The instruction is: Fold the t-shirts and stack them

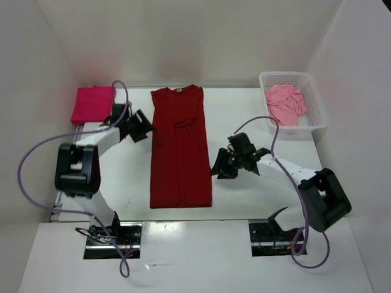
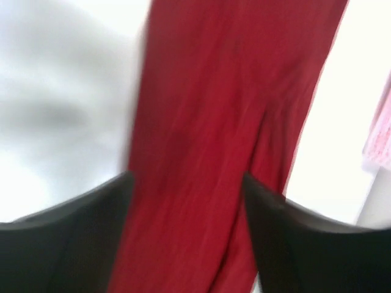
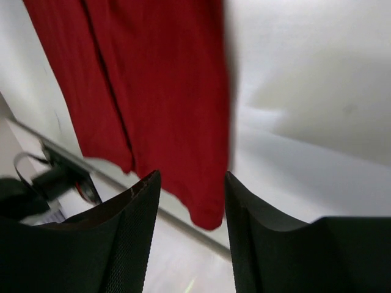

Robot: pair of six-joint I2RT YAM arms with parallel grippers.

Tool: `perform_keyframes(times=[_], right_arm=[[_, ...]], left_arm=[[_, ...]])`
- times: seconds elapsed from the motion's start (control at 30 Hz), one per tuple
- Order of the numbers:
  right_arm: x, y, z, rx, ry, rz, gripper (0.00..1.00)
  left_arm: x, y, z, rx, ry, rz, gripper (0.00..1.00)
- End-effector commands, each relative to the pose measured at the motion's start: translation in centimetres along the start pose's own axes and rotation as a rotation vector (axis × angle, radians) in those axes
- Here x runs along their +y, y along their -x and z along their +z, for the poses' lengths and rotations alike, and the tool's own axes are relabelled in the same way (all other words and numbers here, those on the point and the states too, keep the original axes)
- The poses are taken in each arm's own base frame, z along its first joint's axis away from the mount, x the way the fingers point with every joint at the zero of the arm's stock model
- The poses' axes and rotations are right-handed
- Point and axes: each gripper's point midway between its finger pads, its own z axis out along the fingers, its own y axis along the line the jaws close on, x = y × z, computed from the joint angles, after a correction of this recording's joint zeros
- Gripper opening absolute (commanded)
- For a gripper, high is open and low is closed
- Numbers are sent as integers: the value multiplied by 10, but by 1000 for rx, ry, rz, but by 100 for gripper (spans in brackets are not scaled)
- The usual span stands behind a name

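Nearby, salmon shirt [image 1: 284, 104] in basket [image 1: 314, 97]; left fingers [image 2: 73, 244], right fingers [image 3: 122, 238] spread, empty, flanking red shirt [image 1: 180, 152].

The dark red shirt [image 1: 180, 152] lies flat in the middle, folded into a long thin strip, neck at the top. The bright pink shirt [image 1: 93, 104] sits folded square at the upper left. The light pink shirt [image 1: 284, 105] lies scrunched in the basket [image 1: 316, 104], upper right.
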Motion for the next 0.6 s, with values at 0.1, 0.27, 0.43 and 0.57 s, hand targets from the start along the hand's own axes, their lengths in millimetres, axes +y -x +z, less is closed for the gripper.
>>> perform_keyframes(times=[0.1, 0.27, 0.43, 0.57], right_arm=[[21, -46, -10, 1, 46, 26, 56], [5, -72, -7, 45, -7, 70, 58], [6, -89, -5, 62, -9, 85, 65], [3, -91, -3, 57, -1, 117, 55]], left_arm=[[52, -128, -88, 208, 140, 31, 36], [43, -183, -139, 254, 152, -48, 35], [70, -211, -153, 275, 291, -114, 42], [87, -223, -150, 247, 349, -218, 62]])
